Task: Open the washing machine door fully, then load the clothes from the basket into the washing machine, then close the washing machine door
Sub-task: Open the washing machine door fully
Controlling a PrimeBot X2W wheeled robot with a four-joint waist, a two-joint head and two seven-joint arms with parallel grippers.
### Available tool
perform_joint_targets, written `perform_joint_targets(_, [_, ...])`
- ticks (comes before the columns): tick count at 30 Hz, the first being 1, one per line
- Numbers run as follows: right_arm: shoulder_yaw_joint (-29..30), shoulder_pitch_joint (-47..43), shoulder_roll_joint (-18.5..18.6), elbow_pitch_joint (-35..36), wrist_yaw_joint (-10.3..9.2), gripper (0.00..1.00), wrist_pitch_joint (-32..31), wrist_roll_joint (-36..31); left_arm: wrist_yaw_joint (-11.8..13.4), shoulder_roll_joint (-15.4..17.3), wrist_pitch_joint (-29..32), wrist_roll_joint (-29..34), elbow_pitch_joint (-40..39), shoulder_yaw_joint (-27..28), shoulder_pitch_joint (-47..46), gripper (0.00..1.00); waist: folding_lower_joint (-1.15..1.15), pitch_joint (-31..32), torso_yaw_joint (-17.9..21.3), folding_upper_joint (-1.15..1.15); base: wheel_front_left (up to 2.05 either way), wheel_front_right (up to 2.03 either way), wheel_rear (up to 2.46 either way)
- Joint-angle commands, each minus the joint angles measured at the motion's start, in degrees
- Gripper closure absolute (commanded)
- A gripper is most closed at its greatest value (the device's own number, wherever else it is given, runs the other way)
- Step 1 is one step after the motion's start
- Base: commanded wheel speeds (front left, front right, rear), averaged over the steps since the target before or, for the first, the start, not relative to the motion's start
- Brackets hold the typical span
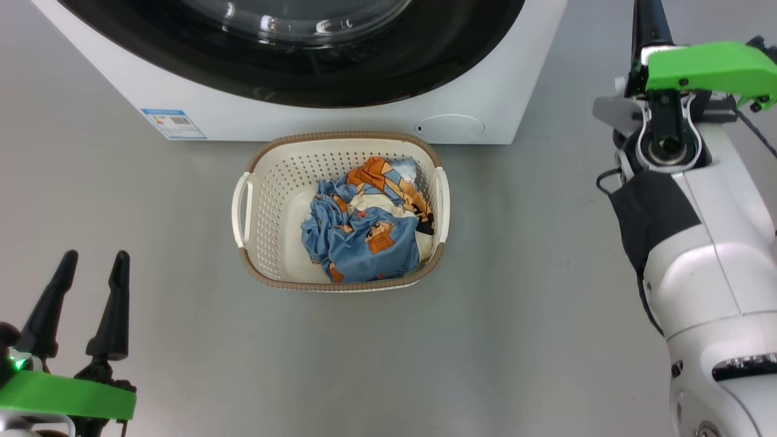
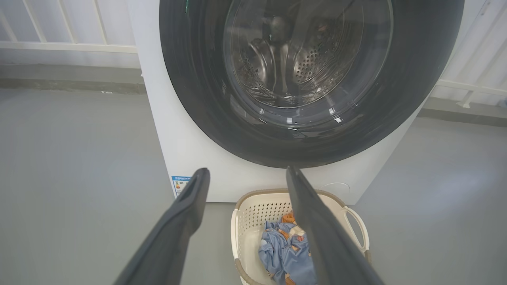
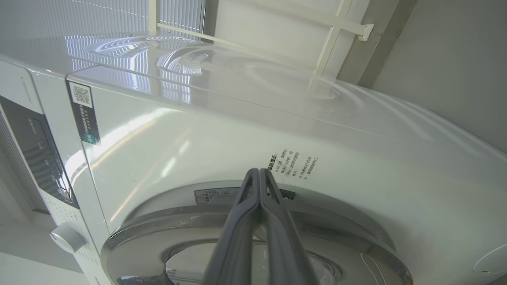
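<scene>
Right hand [image 3: 258, 172]: clenched, both fingers pressed flat together, nothing between them. Raised high, with the tips up against the right edge of the washing machine door [image 3: 158, 223], just beside a small printed notice [image 3: 293, 164] on the white front of the washing machine [image 3: 222, 130]. Cannot tell whether the tips touch the rim or stand just off it. My guess at why they are pinched: one thin blade slips behind a door edge more easily than two spread fingers.

Left hand [image 1: 96, 258]: released, fingers wide apart, empty. It hangs high over the floor [image 1: 516, 303], well to the left of the load. Probably parked there, already spread for a soft grab once the drum is reachable.

Door: shut, flush on the front. The steel drum [image 2: 285, 63] shows through the glass. Step one is not yet done.

Basket [image 1: 273, 182]: on the floor, just in front of the machine and under the door. Clothes [image 1: 364, 230] are bunched toward its right half. From the left hand they lie ahead and to the right. From the right hand they are far below and to the left, well apart.

Judgement: the door swing may pass close over the basket.
</scene>
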State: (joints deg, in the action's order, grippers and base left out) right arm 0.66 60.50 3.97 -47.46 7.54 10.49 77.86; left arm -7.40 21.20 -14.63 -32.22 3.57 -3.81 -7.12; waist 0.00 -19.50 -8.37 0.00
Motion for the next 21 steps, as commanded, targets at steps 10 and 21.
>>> perform_joint_targets(10, [-0.9,10.7,-1.0,-5.4,-0.05,1.0,-7.1,-3.6,-0.1,2.8,-0.4,-1.4,-1.7,1.1,-3.6,0.0,0.0,-2.5,-0.3,0.0,0.0,0.0,0.0])
perform_joint_targets(21, [1.1,20.4,-0.3,-12.5,-0.05,1.0,-10.1,-7.1,-0.1,2.7,-0.4,-2.2,-1.5,-0.1,-4.3,0.0,0.0,-3.9,-1.3,0.0,0.0,0.0,0.0])
